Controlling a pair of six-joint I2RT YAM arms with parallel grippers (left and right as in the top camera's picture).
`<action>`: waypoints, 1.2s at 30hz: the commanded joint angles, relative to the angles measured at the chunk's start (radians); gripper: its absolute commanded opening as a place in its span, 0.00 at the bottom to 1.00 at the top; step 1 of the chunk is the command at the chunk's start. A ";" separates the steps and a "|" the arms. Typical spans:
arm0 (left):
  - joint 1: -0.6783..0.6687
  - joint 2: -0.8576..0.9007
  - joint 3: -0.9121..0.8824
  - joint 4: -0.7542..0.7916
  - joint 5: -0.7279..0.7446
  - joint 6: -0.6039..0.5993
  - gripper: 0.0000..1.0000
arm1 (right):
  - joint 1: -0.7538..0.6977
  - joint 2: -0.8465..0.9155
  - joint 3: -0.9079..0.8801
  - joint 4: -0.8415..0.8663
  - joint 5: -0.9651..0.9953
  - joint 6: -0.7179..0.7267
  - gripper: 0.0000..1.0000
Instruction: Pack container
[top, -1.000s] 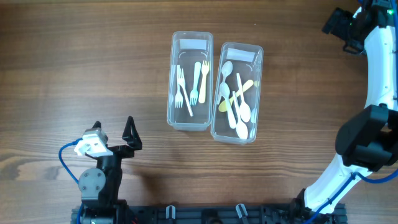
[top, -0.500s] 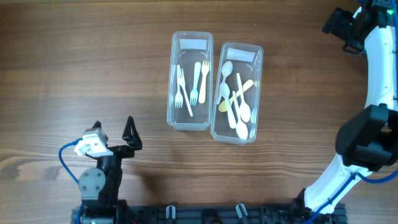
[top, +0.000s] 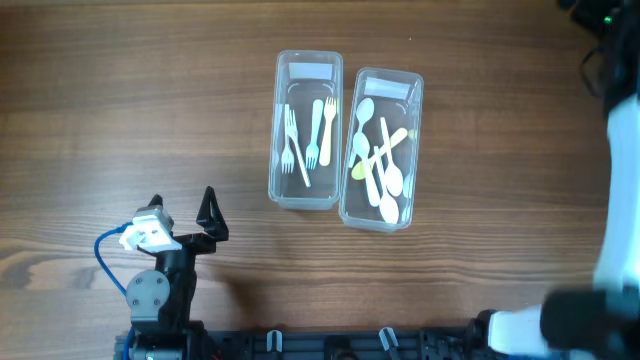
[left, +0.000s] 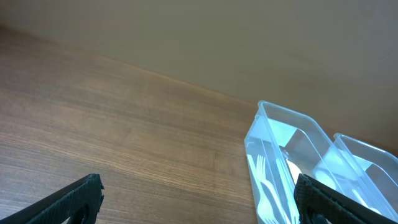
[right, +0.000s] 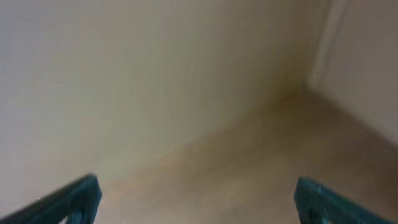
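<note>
Two clear containers sit side by side, upper centre of the tabletop (top: 120, 80).
Long axes run top-to-bottom of frame: left container (top: 277, 140) has forks (top: 305, 140), right container (top: 416, 150) has spoons (top: 380, 165). Left fingers (top: 211, 205) spread empty, lower left; right fingers (right: 78, 196), blurred, spread too.

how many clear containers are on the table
2. Both sit side by side mid-table: the fork container on the left of the overhead view, the spoon container right beside it. None seem hidden.

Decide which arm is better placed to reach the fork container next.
Left, probably: the left gripper sits open with the fork container in its camera's view; the right gripper faces away from it.
</note>
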 joint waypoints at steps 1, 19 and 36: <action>0.006 -0.011 -0.012 0.001 -0.005 0.024 1.00 | 0.025 -0.222 -0.283 0.201 0.015 0.047 1.00; 0.006 -0.011 -0.012 0.001 -0.005 0.024 1.00 | 0.040 -1.084 -1.254 0.653 -0.121 -0.174 1.00; 0.006 -0.011 -0.012 0.001 -0.005 0.024 1.00 | 0.159 -1.327 -1.555 0.697 -0.119 -0.318 1.00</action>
